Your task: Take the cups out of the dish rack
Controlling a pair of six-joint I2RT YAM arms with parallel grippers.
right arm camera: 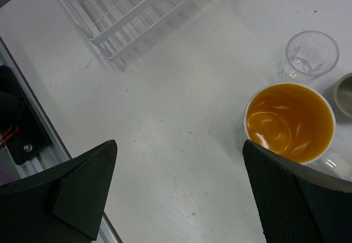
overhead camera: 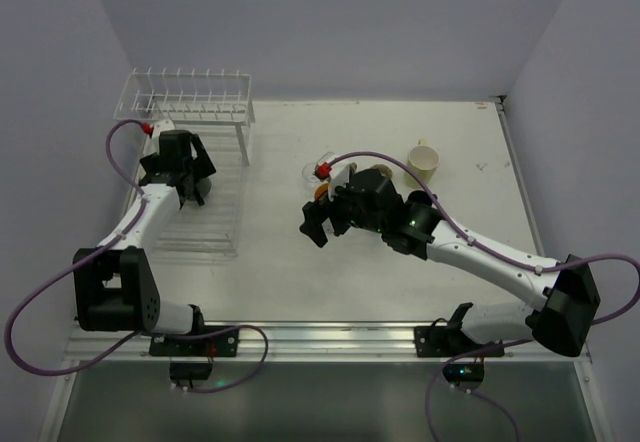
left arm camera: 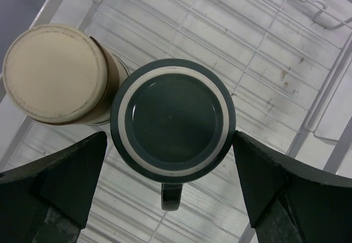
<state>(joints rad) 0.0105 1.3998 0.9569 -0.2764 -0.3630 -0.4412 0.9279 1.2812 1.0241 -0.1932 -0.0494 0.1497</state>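
**Bench** (overhead camera: 280, 262): white surface carrying every item below.

**Dish rack** (overhead camera: 190, 112): thin white wire, two tiers, at the far-left corner of the bench. The long flat grid tray runs toward the near edge. One corner also shows at the top of the right wrist view (right arm camera: 126, 12).

**Dark grey mug** (left arm camera: 173, 119): on the rack's flat tray, upside down, pale ring round its base, handle pointing toward the wrist camera.

**Tan cup** (left arm camera: 52, 72): on the same tray, upside down, just beside the dark grey mug. Whether the two touch cannot be told.

**Left gripper** (left arm camera: 170, 160): over the rack tray (overhead camera: 190, 187), jaws spread wide and holding nothing. One finger stands on each side of the dark grey mug.

**White mug** (right arm camera: 289, 122): orange inside, upright on the bare bench near its middle, well apart from the rack.

**Clear glass** (right arm camera: 312, 53): upright on the bench, just beside the white mug on its far side.

**Pale yellow-green cup** (overhead camera: 422, 162): upright on the bench, toward the far-right part, apart from the other two.

**Right gripper** (right arm camera: 181, 188): above the bench's middle (overhead camera: 320, 224), jaws spread wide and holding nothing. Its right finger overlaps the white mug's rim in view, and contact cannot be told.
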